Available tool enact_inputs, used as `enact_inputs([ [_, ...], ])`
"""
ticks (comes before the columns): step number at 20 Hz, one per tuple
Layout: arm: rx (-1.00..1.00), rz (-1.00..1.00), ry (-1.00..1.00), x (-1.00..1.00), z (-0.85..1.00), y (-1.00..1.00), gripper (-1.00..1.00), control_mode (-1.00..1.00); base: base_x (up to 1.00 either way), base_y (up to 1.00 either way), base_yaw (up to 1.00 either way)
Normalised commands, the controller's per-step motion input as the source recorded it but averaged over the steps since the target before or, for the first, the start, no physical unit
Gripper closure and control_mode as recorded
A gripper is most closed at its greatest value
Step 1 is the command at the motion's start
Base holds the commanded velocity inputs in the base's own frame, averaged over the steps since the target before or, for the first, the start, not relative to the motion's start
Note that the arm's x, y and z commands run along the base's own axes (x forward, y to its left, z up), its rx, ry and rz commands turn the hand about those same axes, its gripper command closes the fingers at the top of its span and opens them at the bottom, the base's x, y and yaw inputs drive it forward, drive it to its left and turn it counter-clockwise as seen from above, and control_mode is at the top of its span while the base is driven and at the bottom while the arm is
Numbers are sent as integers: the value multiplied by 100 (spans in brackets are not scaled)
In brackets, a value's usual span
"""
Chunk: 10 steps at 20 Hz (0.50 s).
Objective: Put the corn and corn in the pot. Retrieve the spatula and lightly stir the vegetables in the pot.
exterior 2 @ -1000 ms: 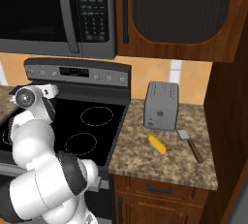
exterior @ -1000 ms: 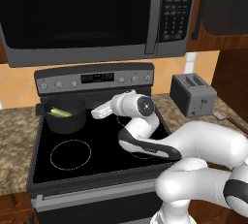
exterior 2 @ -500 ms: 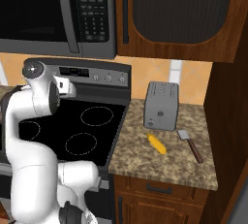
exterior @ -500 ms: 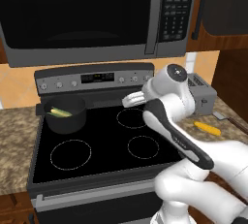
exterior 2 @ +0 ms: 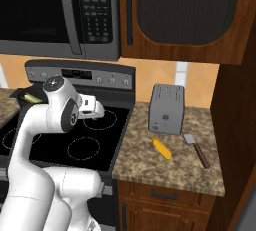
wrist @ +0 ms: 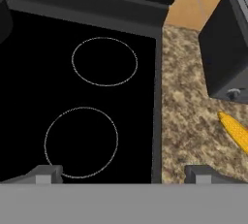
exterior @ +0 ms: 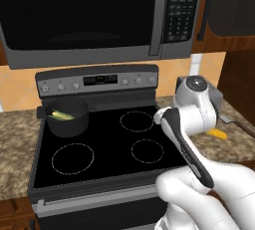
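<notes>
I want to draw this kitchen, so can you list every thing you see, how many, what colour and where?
pot: one, dark grey, on the stove's back left burner
corn in the pot: one cob showing, yellow and green, inside the pot
corn on the counter: one, yellow, on the counter in front of the toaster
spatula: one, grey blade with brown handle, on the counter right of that corn
toaster: one, grey, at the back of the counter right of the stove
stove: one, black top with four burner rings
microwave: one, black and grey, above the stove
cabinet: one, brown wood, above the toaster
tool: one, white, open and empty, above the stove's right side
</notes>
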Motion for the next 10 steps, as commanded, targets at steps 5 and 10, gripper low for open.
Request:
enact_inputs([
  [5, -3, -1, 18, 11, -10, -100, -100, -100, 0, 0, 0],
  [10, -1, 0, 13, 25, -14, -99, -100, -100, 0, 0, 0],
])
